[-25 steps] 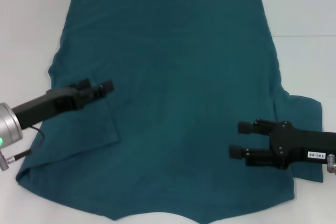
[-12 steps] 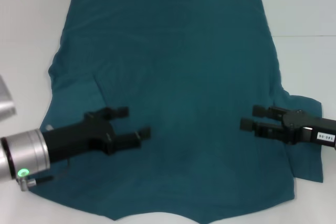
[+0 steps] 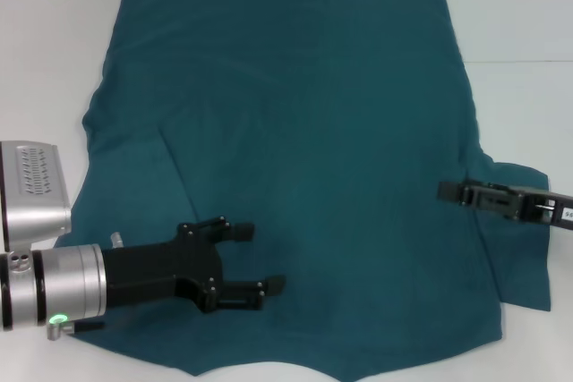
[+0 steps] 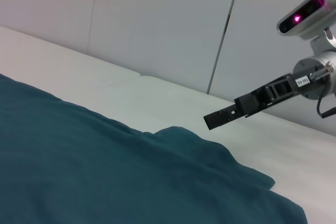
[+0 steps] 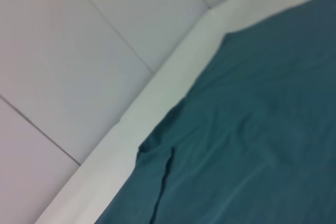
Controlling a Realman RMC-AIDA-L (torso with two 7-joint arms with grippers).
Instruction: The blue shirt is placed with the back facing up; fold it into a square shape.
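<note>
The blue shirt (image 3: 295, 149) lies flat on the white bench (image 3: 519, 33), long axis running from the near edge to the far edge, hem far. Head view alone shows the left pincer (image 3: 246, 258) splayed, empty, above its near-left part. The right pincer (image 3: 448, 191) hovers over the right sleeve; whether released or clenched, cannot tell. The left wrist view shows it raised clear of the cloth.

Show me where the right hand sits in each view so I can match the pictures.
Head view: right hand at the right edge, over the blue shirt beside its right sleeve.
Left wrist view: right hand far off, above the shirt's sleeve.
Right wrist view: not in it.
Shared landmark: the blue shirt.
</note>
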